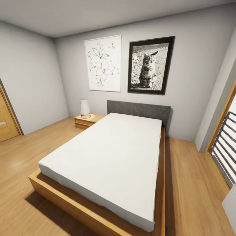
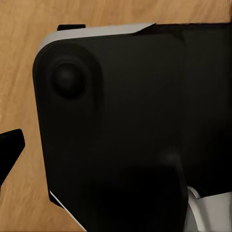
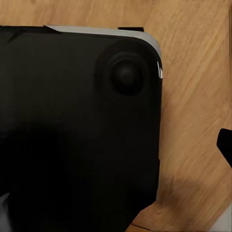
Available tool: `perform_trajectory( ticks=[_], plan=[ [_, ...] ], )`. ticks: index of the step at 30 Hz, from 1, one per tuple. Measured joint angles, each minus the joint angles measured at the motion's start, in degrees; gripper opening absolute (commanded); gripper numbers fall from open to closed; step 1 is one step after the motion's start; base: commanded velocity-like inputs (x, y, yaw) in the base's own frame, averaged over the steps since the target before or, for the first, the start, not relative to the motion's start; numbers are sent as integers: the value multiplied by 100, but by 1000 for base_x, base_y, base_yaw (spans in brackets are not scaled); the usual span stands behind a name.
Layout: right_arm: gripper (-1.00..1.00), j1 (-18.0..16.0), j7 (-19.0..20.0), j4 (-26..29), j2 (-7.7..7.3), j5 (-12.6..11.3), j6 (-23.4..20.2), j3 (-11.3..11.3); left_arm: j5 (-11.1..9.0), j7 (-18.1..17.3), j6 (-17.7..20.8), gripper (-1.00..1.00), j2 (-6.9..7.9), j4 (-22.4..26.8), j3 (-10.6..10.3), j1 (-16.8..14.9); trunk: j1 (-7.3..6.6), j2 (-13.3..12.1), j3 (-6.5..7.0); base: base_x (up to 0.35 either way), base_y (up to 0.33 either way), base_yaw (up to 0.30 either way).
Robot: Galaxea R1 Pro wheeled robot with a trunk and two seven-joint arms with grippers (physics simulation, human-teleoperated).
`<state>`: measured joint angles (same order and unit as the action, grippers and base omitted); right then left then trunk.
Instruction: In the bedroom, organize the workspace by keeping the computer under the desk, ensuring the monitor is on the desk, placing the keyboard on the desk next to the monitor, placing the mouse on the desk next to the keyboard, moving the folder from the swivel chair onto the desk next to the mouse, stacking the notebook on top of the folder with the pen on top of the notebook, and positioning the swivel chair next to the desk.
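Note:
I face a bedroom with a low wooden bed (image 1: pixel 65 196) and its white mattress (image 1: pixel 108 154). The desk, computer, monitor, keyboard, mouse, folder, notebook, pen and swivel chair are out of view. Both wrist views look down on my own black base (image 2: pixel 121 121) (image 3: pixel 72 121) over wooden floor (image 2: pixel 19 72). A dark fingertip (image 2: pixel 8 145) pokes in at one edge of the left wrist view, and another fingertip (image 3: pixel 225 145) at the edge of the right wrist view. I cannot tell how the jaws stand.
A wooden nightstand (image 1: pixel 88 120) with a white lamp (image 1: pixel 85 106) stands at the bed's far left. A wooden door (image 1: pixel 6 123) is on the left wall, a slatted window (image 1: pixel 226 150) on the right. Floor strips run along both sides of the bed.

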<state>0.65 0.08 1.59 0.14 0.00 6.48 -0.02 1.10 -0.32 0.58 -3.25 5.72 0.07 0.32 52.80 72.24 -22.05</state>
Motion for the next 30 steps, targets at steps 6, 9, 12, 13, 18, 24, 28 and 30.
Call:
perform_trajectory(
  ticks=[6,9,12,13,18,24,28,30],
  plan=[
    [100,0,0,6,-43,0,193,-5,-5,0,-1,100,7,194,0,0,-132,-241,108,0,0,0],
    [100,0,0,6,-74,0,289,-6,-6,0,-2,100,8,290,0,0,-198,-361,162,0,0,0],
    [100,-3,0,2,-97,-1,1984,-9,-6,0,-2,100,30,923,1,-2,-264,-482,217,0,0,0],
    [100,0,0,3,-112,-3,2285,-12,-6,0,-2,100,36,1102,1,-1,-286,-522,234,0,0,0],
    [100,-1,0,8,-160,-7,2330,-19,-7,0,-2,100,45,1386,1,0,-396,-722,323,0,0,0],
    [100,-4,-5,149,-171,-8,2339,-28,-10,3,-3,100,99,1523,1,7,-528,-963,431,0,0,0],
    [100,-6,-7,418,-172,-12,2341,-29,-13,8,-29,100,156,1577,2,4,-615,-1124,503,0,0,0],
    [100,-8,-9,768,-172,-18,2328,-31,-20,12,-69,100,231,1650,9,2,-659,-1204,540,0,0,0]
  ],
)
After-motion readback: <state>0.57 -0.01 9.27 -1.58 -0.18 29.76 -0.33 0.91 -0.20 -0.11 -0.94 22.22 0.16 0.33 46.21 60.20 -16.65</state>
